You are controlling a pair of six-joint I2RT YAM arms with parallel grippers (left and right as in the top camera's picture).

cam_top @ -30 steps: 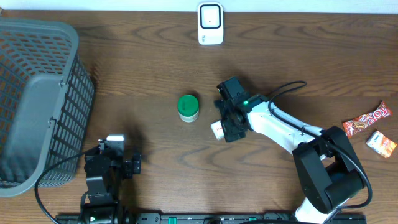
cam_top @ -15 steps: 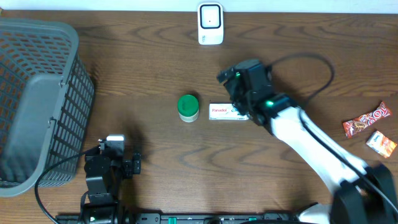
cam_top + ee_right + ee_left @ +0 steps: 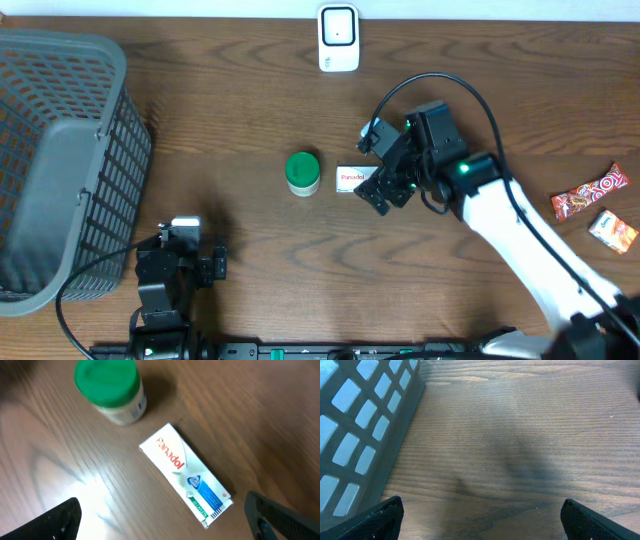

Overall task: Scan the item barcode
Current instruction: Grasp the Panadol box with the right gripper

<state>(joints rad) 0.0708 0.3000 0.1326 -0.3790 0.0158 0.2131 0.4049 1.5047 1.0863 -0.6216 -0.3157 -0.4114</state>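
Observation:
The item, a white Panadol box (image 3: 350,180) (image 3: 186,470), lies flat on the table, label up, just right of a green-lidded jar (image 3: 302,172) (image 3: 110,387). My right gripper (image 3: 378,172) (image 3: 165,527) hovers over the box's right end, open and holding nothing. The box shows between and ahead of its fingertips (image 3: 57,520) in the right wrist view. The white scanner (image 3: 338,38) stands at the far edge of the table. Near the front left, my left gripper (image 3: 182,250) (image 3: 482,522) is open over bare wood.
A grey mesh basket (image 3: 60,160) (image 3: 365,435) fills the left side, close to the left gripper. A red snack wrapper (image 3: 590,192) and a small orange packet (image 3: 612,230) lie at the far right.
The right gripper carried the box up beside the jar, laid it flat and let go, then rose above it. The left arm has not moved.

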